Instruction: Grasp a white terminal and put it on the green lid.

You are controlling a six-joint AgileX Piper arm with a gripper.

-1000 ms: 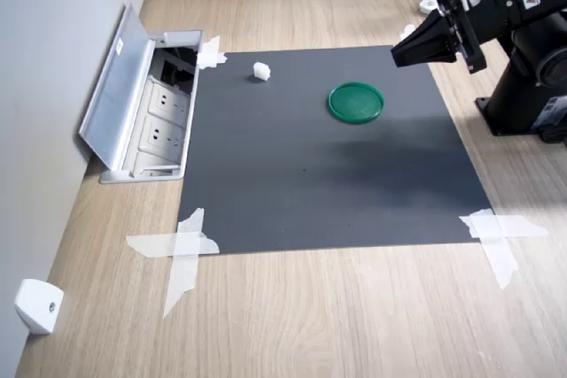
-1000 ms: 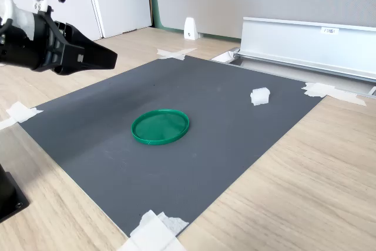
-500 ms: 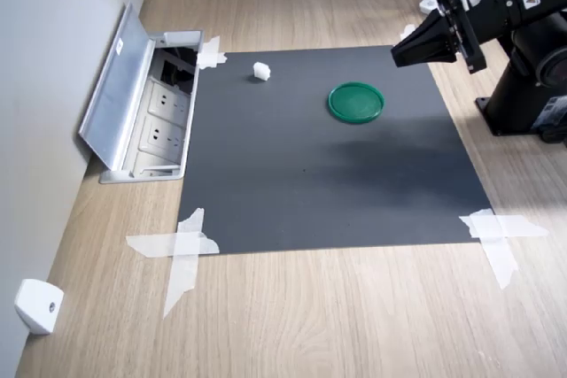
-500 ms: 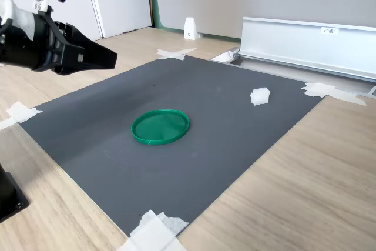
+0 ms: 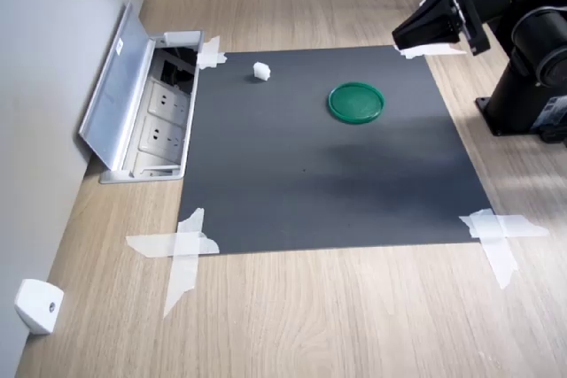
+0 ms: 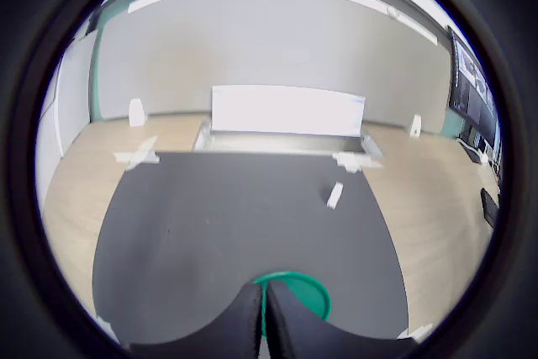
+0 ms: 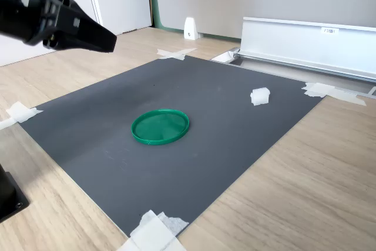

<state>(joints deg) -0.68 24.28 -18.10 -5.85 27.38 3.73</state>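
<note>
The white terminal (image 5: 261,70) (image 7: 260,96) (image 6: 334,195) is a tiny white block lying on the dark mat near the table's socket box. The green lid (image 5: 356,102) (image 7: 160,126) (image 6: 308,288) lies flat on the mat, apart from the terminal. My gripper (image 5: 396,42) (image 7: 114,44) (image 6: 264,290) hangs in the air above the mat's edge, on the far side of the lid from the terminal. It is shut, its black fingers pressed together with nothing between them. In the wrist view the fingers cover part of the lid.
The dark grey mat (image 5: 310,183) is taped to the wood table top at its corners (image 5: 182,250). An open tabletop socket box with a raised metal cover (image 5: 133,104) (image 7: 305,42) adjoins the mat. White wedge pieces (image 5: 37,305) (image 7: 191,29) sit by the wall. The arm's base (image 5: 532,95) stands beside the mat.
The gripper has risen, moving up in both exterior views, still shut. The terminal and the lid have not moved.
</note>
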